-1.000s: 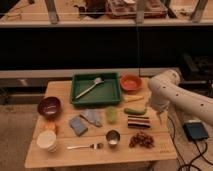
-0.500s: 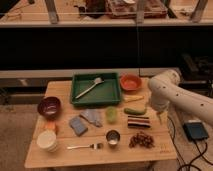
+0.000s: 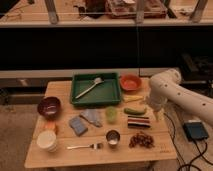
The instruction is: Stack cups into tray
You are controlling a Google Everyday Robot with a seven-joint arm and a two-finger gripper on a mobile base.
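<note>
Over wooden table [image 3: 90, 156] right edge, fingers [image 3: 159, 116], dark shelving [image 3: 100, 47] behind

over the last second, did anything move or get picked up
Only the gripper moved, slightly left. The gripper hangs at the right edge of the table; the green cup, steel cup and cream cup sit outside the tray, untouched.

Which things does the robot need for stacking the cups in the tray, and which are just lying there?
Needed: green cup, steel cup, cream-white cup, green tray, and the gripper, by the right edge of the table.
Lying about: maroon bowl, orange bowl, fork, blue sponge, grey cloth.
</note>
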